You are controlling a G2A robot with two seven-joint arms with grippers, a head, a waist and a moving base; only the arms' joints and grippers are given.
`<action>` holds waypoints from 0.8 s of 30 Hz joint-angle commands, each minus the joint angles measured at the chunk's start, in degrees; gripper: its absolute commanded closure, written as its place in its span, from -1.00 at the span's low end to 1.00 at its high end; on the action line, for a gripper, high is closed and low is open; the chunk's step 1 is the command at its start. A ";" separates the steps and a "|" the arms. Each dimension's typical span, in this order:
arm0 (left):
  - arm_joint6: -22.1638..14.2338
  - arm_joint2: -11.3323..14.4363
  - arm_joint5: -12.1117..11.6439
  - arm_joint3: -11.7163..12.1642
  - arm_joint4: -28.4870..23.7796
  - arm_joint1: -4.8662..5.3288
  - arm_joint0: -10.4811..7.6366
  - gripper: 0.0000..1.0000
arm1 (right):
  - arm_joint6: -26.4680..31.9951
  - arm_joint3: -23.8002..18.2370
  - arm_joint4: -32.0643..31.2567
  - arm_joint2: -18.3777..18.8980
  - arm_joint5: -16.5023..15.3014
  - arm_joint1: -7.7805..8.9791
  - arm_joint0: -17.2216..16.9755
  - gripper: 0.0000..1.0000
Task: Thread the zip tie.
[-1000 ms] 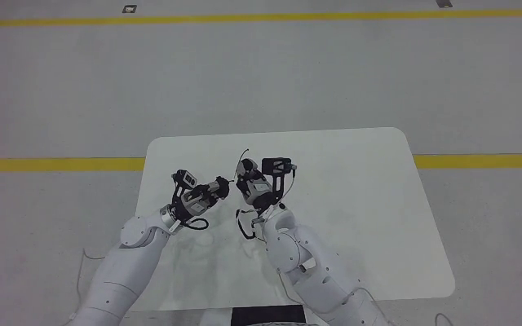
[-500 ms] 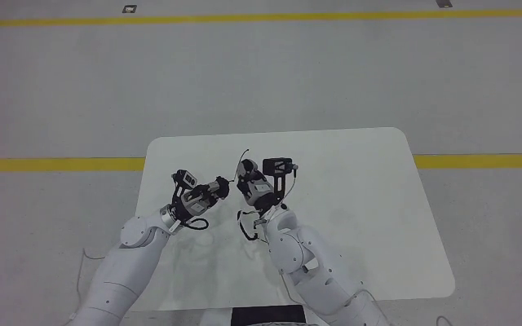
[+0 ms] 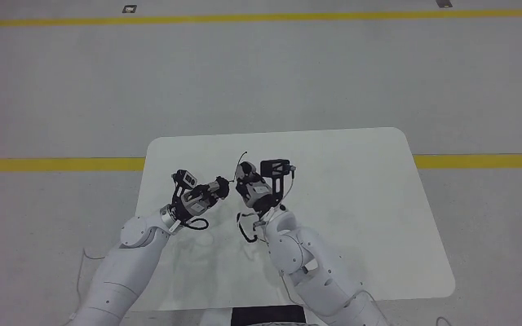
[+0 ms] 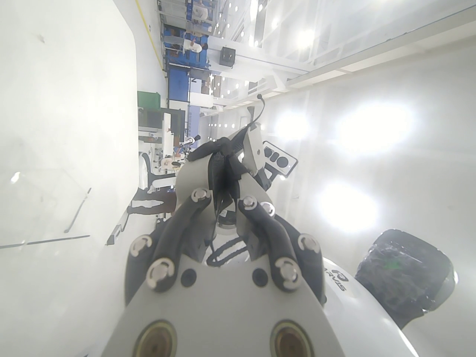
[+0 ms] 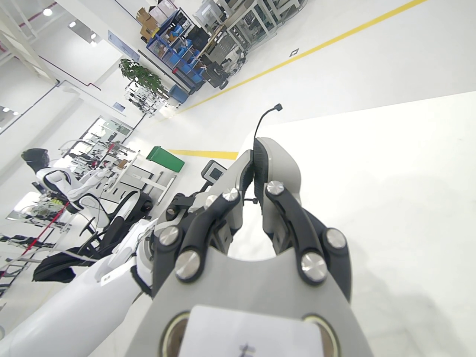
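Tabletop, white with rounded corners, sits on a pale floor crossed by a yellow line. Both arms are raised over its left-centre part. Its far and left edges are the closest, and a broad stretch of its surface runs from the grippers to the near and right edges.

The left gripper and right gripper face each other just apart. In the left wrist view the left one's fingers are drawn together, and what lies between the dark pads cannot be made out. The right one's fingers are pressed together, pinching the zip tie.

Compared with a second ago, the right gripper and the strap's tip sit slightly nearer the left gripper. The left arm is where it was.

The zip tie is a thin black strap held above the table. Its long axis runs from the right fingertips toward the far edge, with a slight bow. The small head is at the free end.
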 commanded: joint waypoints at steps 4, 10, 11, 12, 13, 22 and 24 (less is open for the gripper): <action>0.00 0.00 0.00 0.00 0.00 0.00 0.00 1.00 | 0.17 0.20 -0.29 -0.05 -0.04 -0.07 0.01 1.00; 0.00 0.00 0.00 0.00 0.00 0.00 0.00 1.00 | 0.04 0.20 -1.07 0.03 0.25 -0.12 -0.10 1.00; 0.00 0.00 0.00 0.00 0.00 0.00 0.00 1.00 | 0.07 0.21 -1.32 0.09 0.33 -0.11 -0.14 1.00; 0.00 0.00 0.00 0.00 0.00 0.00 0.00 1.00 | 0.09 0.23 -1.54 0.15 0.38 -0.10 -0.17 1.00; 0.00 0.00 0.00 0.00 0.00 0.00 0.00 1.00 | 0.08 0.21 -1.68 0.25 0.43 -0.09 -0.21 1.00; 0.00 0.00 0.00 0.00 0.00 0.00 0.00 1.00 | 0.39 -0.22 -2.37 0.74 0.39 -0.03 -0.77 1.00; 0.00 0.00 0.00 0.00 0.00 0.00 0.00 1.00 | 0.44 -0.34 -2.32 0.61 0.32 -0.08 -0.84 1.00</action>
